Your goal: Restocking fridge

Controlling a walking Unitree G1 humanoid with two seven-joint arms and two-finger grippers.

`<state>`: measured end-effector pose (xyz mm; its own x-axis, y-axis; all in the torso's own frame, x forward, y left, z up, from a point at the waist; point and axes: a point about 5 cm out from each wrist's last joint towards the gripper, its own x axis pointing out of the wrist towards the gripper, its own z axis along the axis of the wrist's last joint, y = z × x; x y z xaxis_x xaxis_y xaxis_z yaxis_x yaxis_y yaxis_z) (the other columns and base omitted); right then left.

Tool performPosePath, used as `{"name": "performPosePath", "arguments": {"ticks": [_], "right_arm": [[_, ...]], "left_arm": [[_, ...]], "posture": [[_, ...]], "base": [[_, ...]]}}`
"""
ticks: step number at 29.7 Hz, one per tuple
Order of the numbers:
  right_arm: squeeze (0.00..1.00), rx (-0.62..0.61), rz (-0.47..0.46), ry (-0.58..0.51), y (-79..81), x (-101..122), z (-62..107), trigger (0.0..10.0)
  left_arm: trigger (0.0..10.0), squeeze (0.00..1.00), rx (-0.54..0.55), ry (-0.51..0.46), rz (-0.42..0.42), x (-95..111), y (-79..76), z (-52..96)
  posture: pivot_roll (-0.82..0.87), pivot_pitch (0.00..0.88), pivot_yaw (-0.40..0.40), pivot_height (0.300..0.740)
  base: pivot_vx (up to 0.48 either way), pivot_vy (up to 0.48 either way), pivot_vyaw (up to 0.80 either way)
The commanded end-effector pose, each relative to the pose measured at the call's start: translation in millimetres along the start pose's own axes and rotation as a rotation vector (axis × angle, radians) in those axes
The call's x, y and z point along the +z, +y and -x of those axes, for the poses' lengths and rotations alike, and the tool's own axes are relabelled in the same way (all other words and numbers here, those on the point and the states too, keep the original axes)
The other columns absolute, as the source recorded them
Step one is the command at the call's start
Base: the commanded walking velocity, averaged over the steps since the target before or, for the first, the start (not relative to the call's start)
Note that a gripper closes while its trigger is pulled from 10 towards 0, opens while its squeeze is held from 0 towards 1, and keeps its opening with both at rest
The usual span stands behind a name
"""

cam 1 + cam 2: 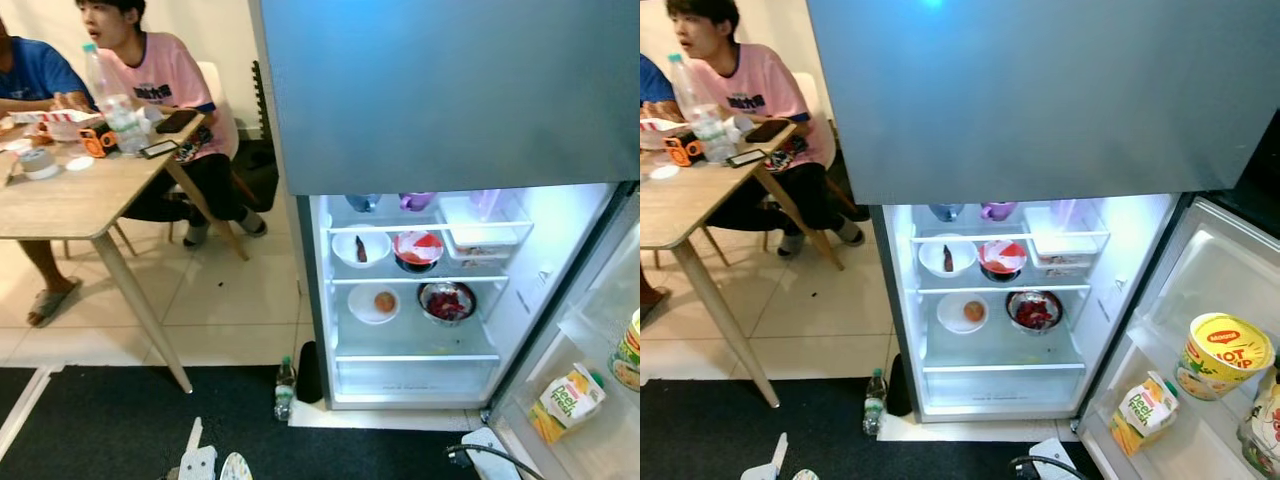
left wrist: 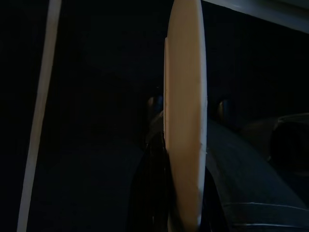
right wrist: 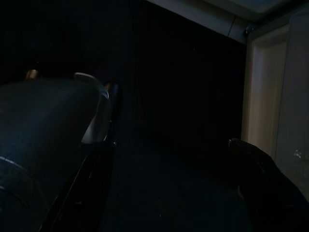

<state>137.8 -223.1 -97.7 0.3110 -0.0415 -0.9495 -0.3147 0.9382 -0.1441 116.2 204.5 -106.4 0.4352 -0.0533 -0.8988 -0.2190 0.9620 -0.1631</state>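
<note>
Fridge (image 1: pixel 318 300) open w/ 4 bowls (image 1: pixel 361 247) on 2 shelves, 1 juice carton (image 1: pixel 566 400) in door. L jaws grip 1 white plate (image 2: pixel 186 121); R jaws apart, empty.

Kitchen/dining corner, tiled floor, lit mostly by room lighting.

Pale cream tile floor (image 1: pixel 230 300) w/ dark mat (image 1: pixel 110 420) along the near edge. Light wood surface (image 1: pixel 70 195) on angled legs at left, cluttered w/ small items; two people seated at it, one on a white chair (image 1: pixel 212 80) against a plain off-white wall (image 1: pixel 225 30). Big grey fridge (image 1: pixel 450 90) at right, lower door swung open, cool white glow spilling onto the tiles just in front.
</note>
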Motion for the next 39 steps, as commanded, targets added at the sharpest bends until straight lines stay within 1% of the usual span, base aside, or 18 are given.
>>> {"name": "performPosePath", "arguments": {"ticks": [1,3,16,20,36,39], "right_arm": [[0.0,0.006,0.006,-0.009,3.3,4.4,-0.6,10.0],[0.0,0.007,0.008,-0.009,3.6,4.7,-0.7,10.0],[0.0,0.011,0.014,-0.006,4.9,3.9,-0.9,10.0],[0.0,0.011,0.015,-0.004,5.1,3.3,-0.9,10.0],[0.0,0.006,0.023,0.002,4.7,-0.9,-0.7,10.0],[0.0,0.002,0.028,0.003,4.4,-1.1,-0.7,10.0]], "left_arm": [[10.0,0.0,0.011,-0.012,-0.009,3.3,5.0,1.0],[10.0,0.0,0.013,-0.017,-0.013,4.2,4.7,0.9],[10.0,0.0,0.013,-0.043,0.022,7.3,3.8,0.5],[10.0,0.0,0.0,-0.037,0.003,7.0,2.8,0.4],[10.0,0.0,-0.033,-0.037,0.01,7.7,-1.6,-0.5],[10.0,0.0,-0.035,-0.037,0.015,7.7,-2.0,-0.6]], "posture": [[-0.02,0.0,0.04,0.74],[-0.02,0.0,0.04,0.74],[-0.02,0.0,0.04,0.74],[-0.02,0.0,0.04,0.74],[-0.02,0.0,0.039,0.74],[-0.02,0.0,0.039,0.74]], "base": [[0.0,-0.472,0.0],[0.0,-0.319,0.0],[0.0,0.0,0.0],[0.0,0.0,0.0],[0.0,-0.45,0.0],[0.0,-0.107,0.0]]}}
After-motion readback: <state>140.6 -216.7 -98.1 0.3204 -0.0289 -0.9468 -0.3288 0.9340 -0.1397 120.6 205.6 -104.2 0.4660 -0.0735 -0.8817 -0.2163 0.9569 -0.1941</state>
